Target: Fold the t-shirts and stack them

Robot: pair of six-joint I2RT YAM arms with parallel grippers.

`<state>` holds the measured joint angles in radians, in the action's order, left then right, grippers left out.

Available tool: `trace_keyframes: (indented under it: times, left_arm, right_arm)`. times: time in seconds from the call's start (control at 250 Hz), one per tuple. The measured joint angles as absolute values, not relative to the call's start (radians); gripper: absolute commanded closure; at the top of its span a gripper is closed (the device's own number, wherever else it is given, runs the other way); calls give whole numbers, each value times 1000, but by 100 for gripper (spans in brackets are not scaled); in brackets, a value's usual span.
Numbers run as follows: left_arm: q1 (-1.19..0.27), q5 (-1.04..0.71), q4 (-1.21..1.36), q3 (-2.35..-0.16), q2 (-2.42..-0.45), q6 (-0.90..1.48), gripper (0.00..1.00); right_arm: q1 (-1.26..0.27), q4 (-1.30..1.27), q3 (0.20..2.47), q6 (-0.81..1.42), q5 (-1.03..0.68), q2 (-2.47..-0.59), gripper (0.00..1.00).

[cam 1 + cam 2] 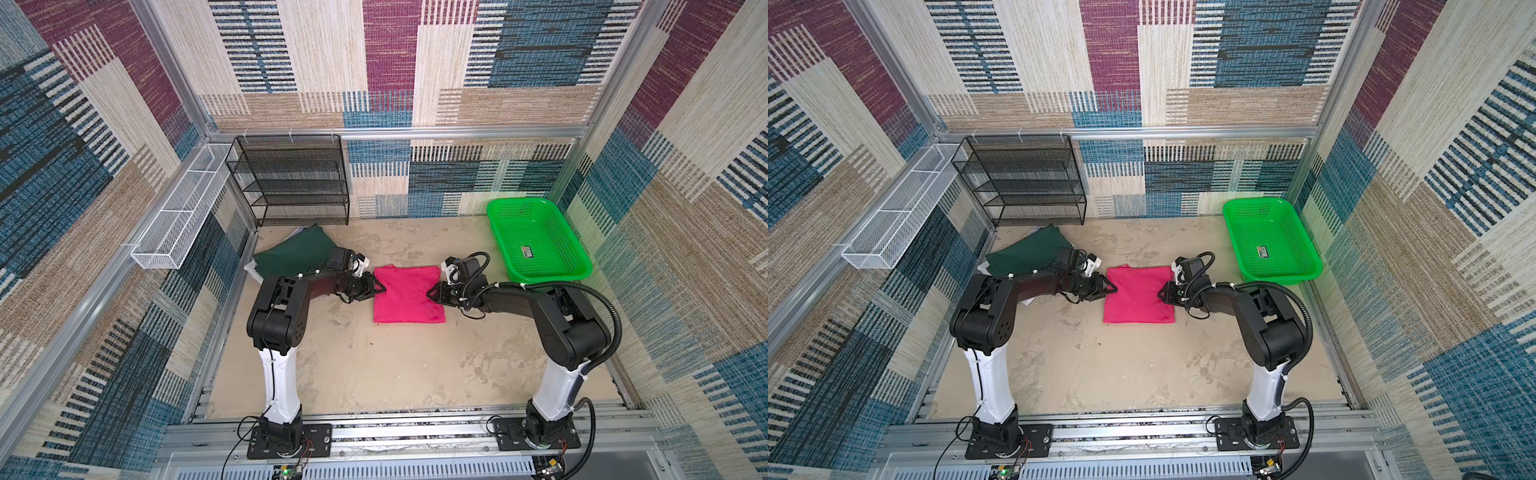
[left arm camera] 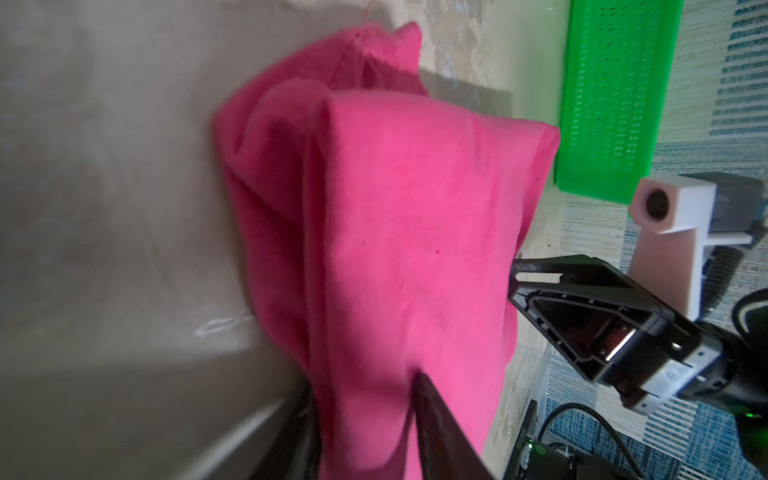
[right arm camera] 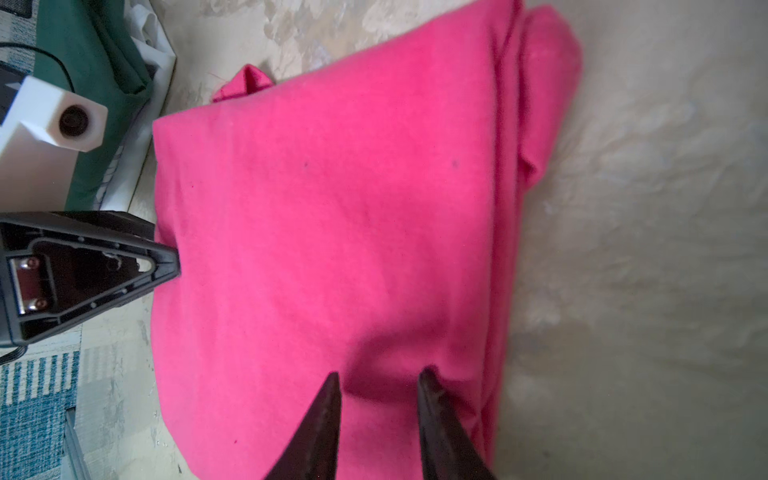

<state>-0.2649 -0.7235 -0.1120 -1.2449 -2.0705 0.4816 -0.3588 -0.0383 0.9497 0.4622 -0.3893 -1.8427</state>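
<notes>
A folded bright pink t-shirt [image 1: 407, 295] [image 1: 1138, 295] lies flat in the middle of the table. My left gripper [image 1: 376, 289] [image 1: 1113, 288] is at its left edge. In the left wrist view its jaws [image 2: 365, 380] straddle the pink cloth [image 2: 415, 228], which fills the gap between them. My right gripper [image 1: 432, 292] [image 1: 1160, 294] is at the shirt's right edge, and a puckered fold of pink cloth [image 3: 332, 228] sits between its fingertips [image 3: 379, 372]. A dark green t-shirt [image 1: 295, 253] [image 1: 1025, 251] lies at the back left on white cloth [image 1: 251, 268].
A bright green plastic basket [image 1: 548, 276] [image 1: 1283, 276] stands empty at the back right. Against the back wall is a black mesh rack [image 1: 291, 178]. A white wire basket [image 1: 183, 212] hangs on the left wall. Bare table runs from the shirt to the arm bases.
</notes>
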Motion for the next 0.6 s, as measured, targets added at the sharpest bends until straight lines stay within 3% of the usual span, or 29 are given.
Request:
trace_keyframes:
  times: [0.068,0.184,0.316,0.424,0.564,0.6]
  left_arm:
    - [-274,-723,-110,-1257,-2081,489,73]
    - [-284,-704,-122,-1270,-2090,498,96]
    - [-284,-696,-157,-1296,-2092,505,100]
    - [-284,-682,-198,-1325,-2086,506,100]
    - [-285,-632,-299,-1388,-2052,504,100]
    - [-286,-610,-331,-1413,-2046,497,100]
  right_arm:
    - [-359,-32,951,459,-385,-1841,66]
    - [-359,-22,960,458,-383,-1840,66]
    - [-359,-14,967,444,-383,-1818,63]
    - [-360,-19,961,428,-383,-1755,41]
    - [-360,-52,921,407,-388,-1662,1]
    - [-362,-57,909,403,-390,-1639,1]
